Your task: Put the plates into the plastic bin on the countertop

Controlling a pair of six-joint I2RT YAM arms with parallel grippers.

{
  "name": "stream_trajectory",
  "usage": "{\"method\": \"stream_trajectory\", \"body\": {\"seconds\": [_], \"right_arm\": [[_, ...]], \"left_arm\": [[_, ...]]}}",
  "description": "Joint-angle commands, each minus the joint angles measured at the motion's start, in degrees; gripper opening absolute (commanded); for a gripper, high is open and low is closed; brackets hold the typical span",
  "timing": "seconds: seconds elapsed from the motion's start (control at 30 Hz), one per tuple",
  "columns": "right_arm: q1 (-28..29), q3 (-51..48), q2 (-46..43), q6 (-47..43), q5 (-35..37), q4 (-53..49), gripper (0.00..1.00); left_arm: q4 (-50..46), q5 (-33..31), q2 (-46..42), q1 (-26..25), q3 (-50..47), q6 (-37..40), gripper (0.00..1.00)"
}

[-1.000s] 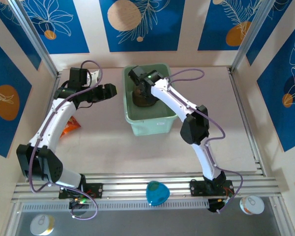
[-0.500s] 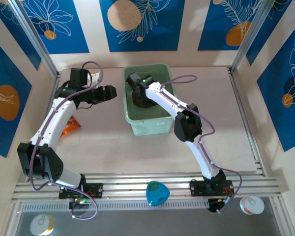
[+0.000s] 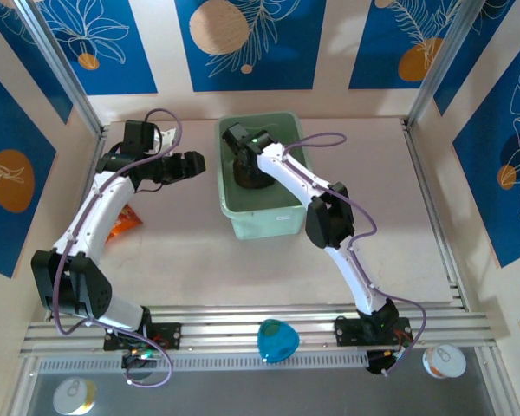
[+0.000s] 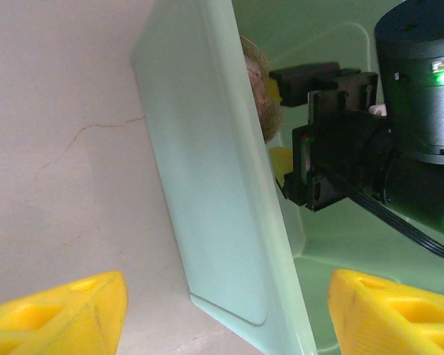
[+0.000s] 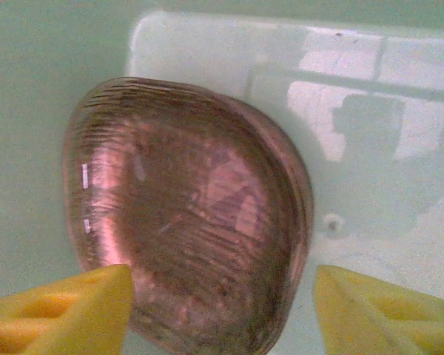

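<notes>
The right gripper [image 5: 222, 314] is seen with fingers spread wide above the plates [image 5: 185, 214] inside the plastic bin [image 5: 399, 103]. The left gripper [image 4: 222, 318] is spread too, beside the bin's wall.

Robot lab test cell, not a lived-in room. Two white-and-black arms [image 3: 95, 208] are bolted to aluminium rails [image 3: 243, 328] along the bottom of the frame. The pale countertop [image 3: 199, 260] is fenced by metal posts [image 3: 61, 74] at upper left and upper right. The walls are beige boards with printed blue leaf panels [image 3: 247, 43]. Purple cables [image 3: 169, 115] loop loose off the arms.
</notes>
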Motion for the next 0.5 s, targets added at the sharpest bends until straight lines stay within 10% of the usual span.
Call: {"method": "stream_trajectory", "body": {"seconds": [0.0,0.2,0.47], "right_arm": [[1.0,2.0,-1.6,-3.0,1.5,-0.3,0.78],[3.9,0.0,-8.0,-12.6,8.7,0.1,0.99],[5.3,-9.3,-25.1,-43.3,19.4,7.8,0.99]], "left_arm": [[-0.3,1.3,-0.2,0.7,-0.3,0.4,0.72],[1.8,0.3,-0.9,0.7,-0.9,-0.2,0.72],[9.6,-8.3,-6.5,0.7,-7.7,3.2,0.72]]}}
